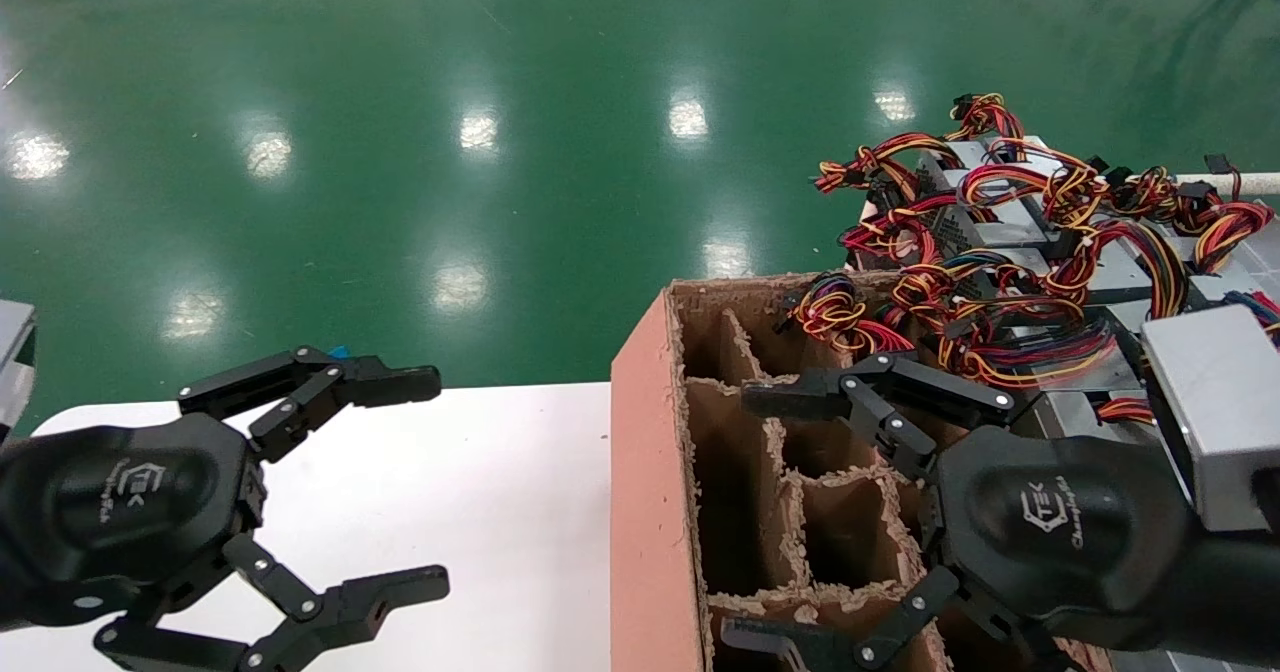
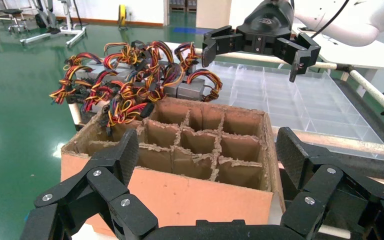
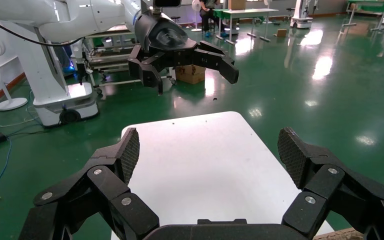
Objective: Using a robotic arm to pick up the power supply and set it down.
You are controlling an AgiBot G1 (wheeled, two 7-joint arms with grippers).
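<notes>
Taking the divided cardboard box (image 1: 650,512) as the marker, the left claw (image 1: 400,482) hangs to its left over the white desk (image 1: 500,492), fingers spread wide and holding nothing, pointing across toward the box's pink side wall. The box itself stands at the desk's right edge, its torn brown compartments open at the top and, as far as I can see from here, with nothing in them. Over the near right part of the box hovers the right claw (image 1: 770,512), likewise spread wide and empty, its fingertips aimed back toward the desk rather than toward the goods. The power supplies (image 1: 1000,242), grey metal blocks tangled in red, yellow and black wire bundles (image 1: 860,317), lie heaped just past the box's far right corner, some of the wiring drooping over the box's far rim. So the thing to be picked lies beyond and to the right of the right claw, behind the way it faces now, and the right arm is plainly the nearer one; the left would have to cross the whole box. I'd judge the coming move needs the right claw to swing out past the far rim and come down on a grey casing, not on loose cable. Which way any single unit's long side runs I cannot make out in that pile.
</notes>
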